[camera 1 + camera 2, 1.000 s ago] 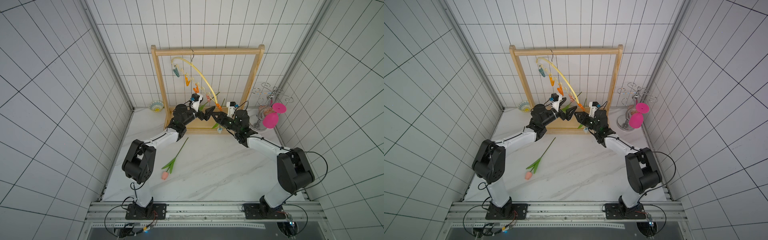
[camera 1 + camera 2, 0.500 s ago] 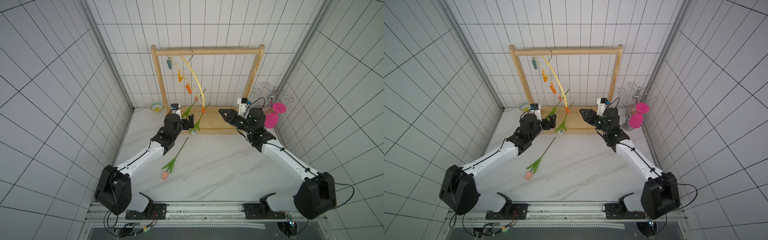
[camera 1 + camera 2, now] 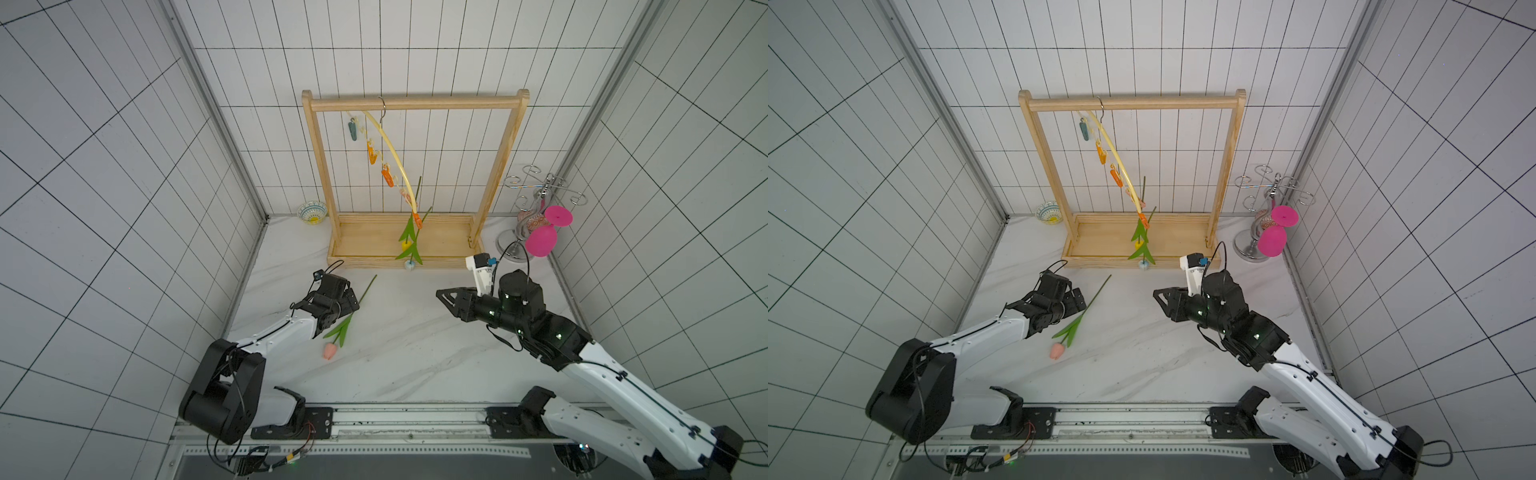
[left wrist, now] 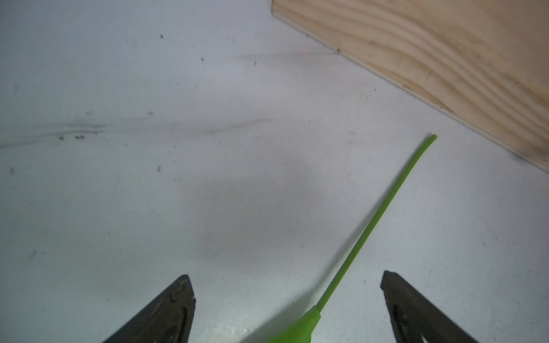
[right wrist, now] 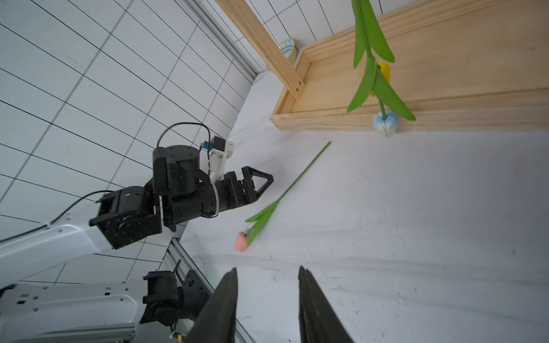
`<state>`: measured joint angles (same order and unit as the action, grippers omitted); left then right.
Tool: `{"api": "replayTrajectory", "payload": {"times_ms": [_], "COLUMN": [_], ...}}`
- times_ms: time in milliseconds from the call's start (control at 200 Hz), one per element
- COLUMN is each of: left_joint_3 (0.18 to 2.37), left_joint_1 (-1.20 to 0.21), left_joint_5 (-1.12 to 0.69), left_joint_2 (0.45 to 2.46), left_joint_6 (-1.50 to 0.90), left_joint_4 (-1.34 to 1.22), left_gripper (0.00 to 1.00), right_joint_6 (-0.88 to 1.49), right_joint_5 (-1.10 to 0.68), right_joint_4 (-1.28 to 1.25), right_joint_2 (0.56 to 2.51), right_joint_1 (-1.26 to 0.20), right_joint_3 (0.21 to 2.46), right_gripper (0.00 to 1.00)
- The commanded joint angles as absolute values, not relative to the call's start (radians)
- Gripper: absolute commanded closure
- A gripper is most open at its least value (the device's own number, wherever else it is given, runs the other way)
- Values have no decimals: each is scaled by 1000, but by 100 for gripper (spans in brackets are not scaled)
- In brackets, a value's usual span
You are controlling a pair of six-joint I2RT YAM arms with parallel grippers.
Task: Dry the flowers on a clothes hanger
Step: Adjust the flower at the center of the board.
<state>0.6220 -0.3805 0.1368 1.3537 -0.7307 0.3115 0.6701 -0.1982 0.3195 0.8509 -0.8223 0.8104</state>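
Both arms had pulled back from the hanger (image 3: pixel 395 151) since a second earlier. The left gripper (image 4: pixel 285 275) now sat low and wide open, with the pink tulip's (image 3: pixel 340 331) stem between its fingers on the table (image 3: pixel 415 353), not pinched. The right gripper (image 5: pixel 267 268) hung partly open and empty, while the yellow tulip (image 3: pixel 406 245) and white tulip (image 3: pixel 410 264) hung head-down from the hanger's clips on the rack (image 3: pixel 415 103).

A white marbled desk (image 3: pixel 415 353) filled the tiled stall. At twelve o'clock, against the back wall, stood a tall wooden frame rack (image 3: pixel 415 103) on a shallow tray base. Just beside its foot, at eleven o'clock, sat a small patterned bowl (image 3: pixel 312 212). At two o'clock stood a silver stand (image 3: pixel 540 193) with curled hooks, a tilted magenta glass (image 3: pixel 540 242) against it. A metal rail (image 3: pixel 411 424) ran along six o'clock.
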Motion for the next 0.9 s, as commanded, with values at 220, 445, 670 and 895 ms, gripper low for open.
{"api": "replayTrajectory", "payload": {"times_ms": [220,445,670,895], "left_joint_3": [526,504,584,723], "left_joint_1": [-610,-838,-903,-855], "left_joint_5": [51,3,65,576], "left_joint_2": [1308,1345,1249,1028], "left_joint_6": [-955,-1212,-1276,-1129], "left_joint_4": [341,196,206,591], "left_gripper": [1,1,1,1], "right_joint_6": [696,723,722,731], "right_joint_5": [-152,-145,-13,193], "right_joint_4": [325,278,396,465], "right_joint_2": [840,860,928,1085], "right_joint_1": [-857,-878,-914,-1067], "right_joint_3": [779,752,784,863], "right_gripper": [64,64,64,60]}}
